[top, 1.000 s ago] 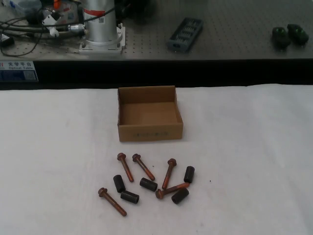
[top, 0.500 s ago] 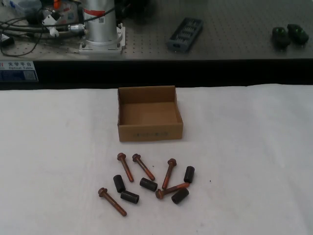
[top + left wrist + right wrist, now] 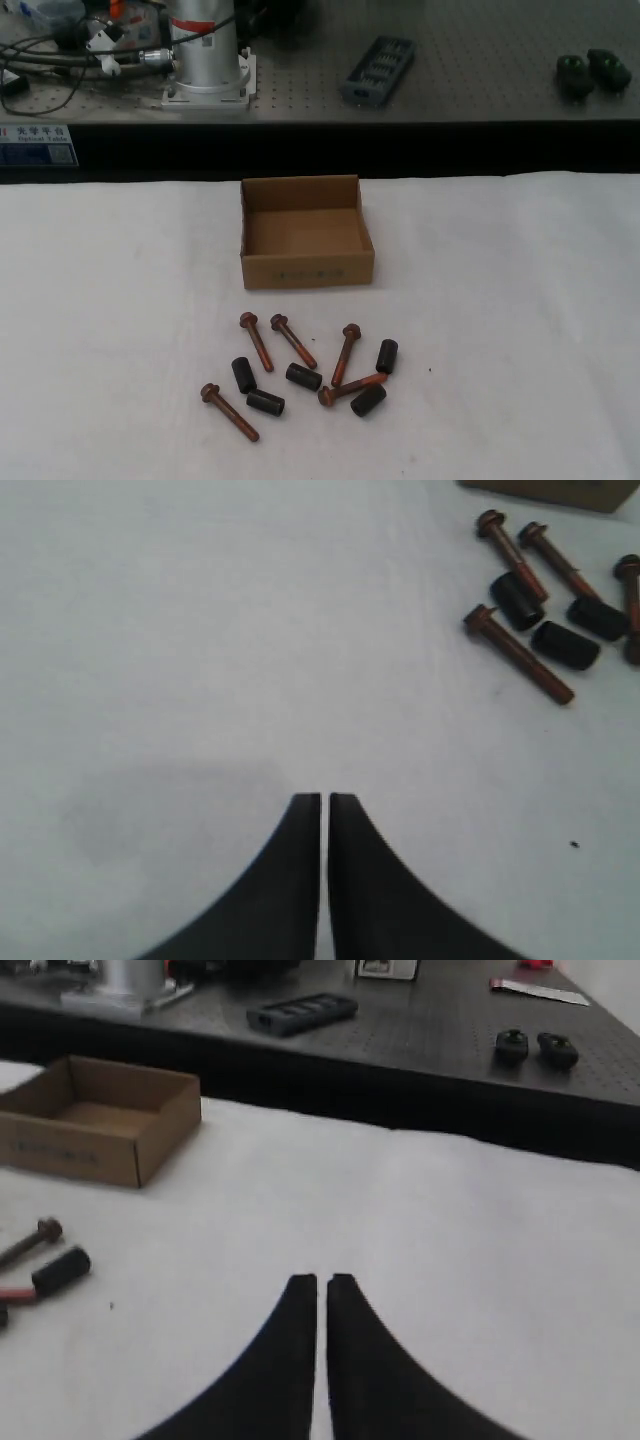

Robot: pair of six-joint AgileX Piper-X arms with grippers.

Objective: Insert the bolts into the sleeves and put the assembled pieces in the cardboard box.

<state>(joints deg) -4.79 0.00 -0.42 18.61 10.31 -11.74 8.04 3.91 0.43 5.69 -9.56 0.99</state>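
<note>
Hovering above the white cloth [image 3: 200, 630] with the left gripper [image 3: 324, 798] closed down to a hairline slit, gripping nothing and touching nothing. Matching that at the right gripper [image 3: 321, 1280], with fingers drawn almost together, empty and off the cloth. Moving outward in the high view, and taking the middle sleeve [image 3: 303, 376] of the loose scatter as the centre of the dial: finding a second sleeve [image 3: 243, 375] at nine o'clock, a third sleeve [image 3: 265, 403] at eight, a fourth sleeve [image 3: 386, 356] between two and three, and a fifth sleeve [image 3: 368, 400] at four. Counting five bolts lying flat among them, none seated in a sleeve: a first bolt [image 3: 255, 341] toward ten o'clock, a second bolt [image 3: 293, 341] near twelve, a third bolt [image 3: 345, 354] toward two, a fourth bolt [image 3: 351, 387] at four just beside the fifth sleeve, and an outermost bolt [image 3: 229, 411] at eight beyond the third sleeve. Placing the cardboard box [image 3: 306, 272] at twelve o'clock from the scatter, apart from it, open-topped with nothing showing inside. Passing the far edge of the cloth at twelve o'clock to reach a dark perforated bench [image 3: 480, 90], with a metal post [image 3: 203, 45] toward eleven o'clock, a grey ribbed tray [image 3: 378, 68] toward one and two dark green knobs [image 3: 592, 72] toward two.
</note>
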